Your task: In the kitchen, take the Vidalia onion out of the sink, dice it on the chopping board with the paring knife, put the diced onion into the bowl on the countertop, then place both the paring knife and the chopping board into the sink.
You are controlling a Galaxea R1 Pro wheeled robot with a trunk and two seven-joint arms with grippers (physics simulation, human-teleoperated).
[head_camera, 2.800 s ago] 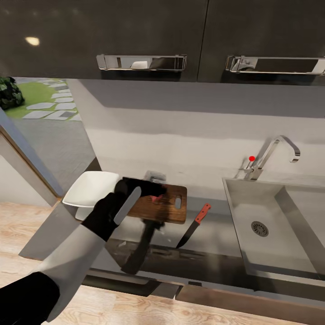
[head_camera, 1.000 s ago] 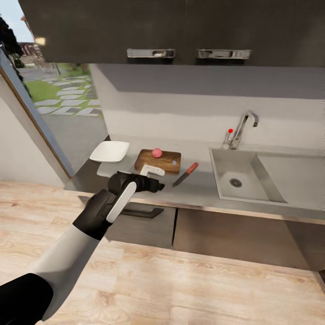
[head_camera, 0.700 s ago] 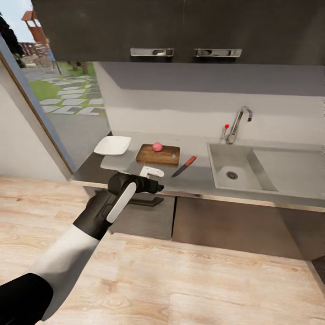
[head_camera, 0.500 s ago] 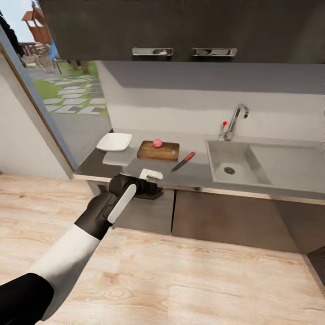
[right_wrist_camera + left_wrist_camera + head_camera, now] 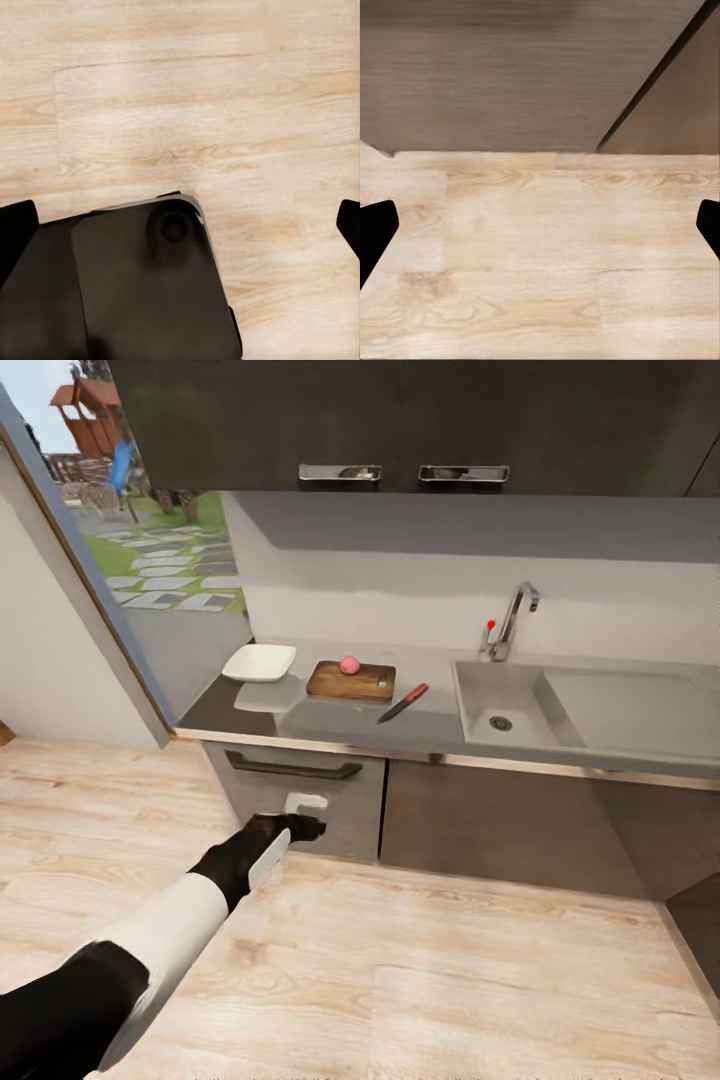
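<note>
Long glossy grey countertop (image 5: 330, 722) stands well ahead across open pale wood floor (image 5: 420, 960) — plenty of room to roll in, its near edge over dark cabinets. Stainless steel sink (image 5: 497, 715) at right looks empty. Dark brown wooden chopping board (image 5: 352, 682) carries the small pinkish-red Vidalia onion (image 5: 349, 664), whole: step one done, dicing not begun. Red-handled paring knife (image 5: 403, 703) lies between board and sink, untouched; shallow white bowl (image 5: 260, 662) sits left of the board. Left gripper (image 5: 540, 232) hangs low by the cabinet front — fingers wide, holding nothing. Right gripper (image 5: 180, 225) likewise wide, over the floor.
</note>
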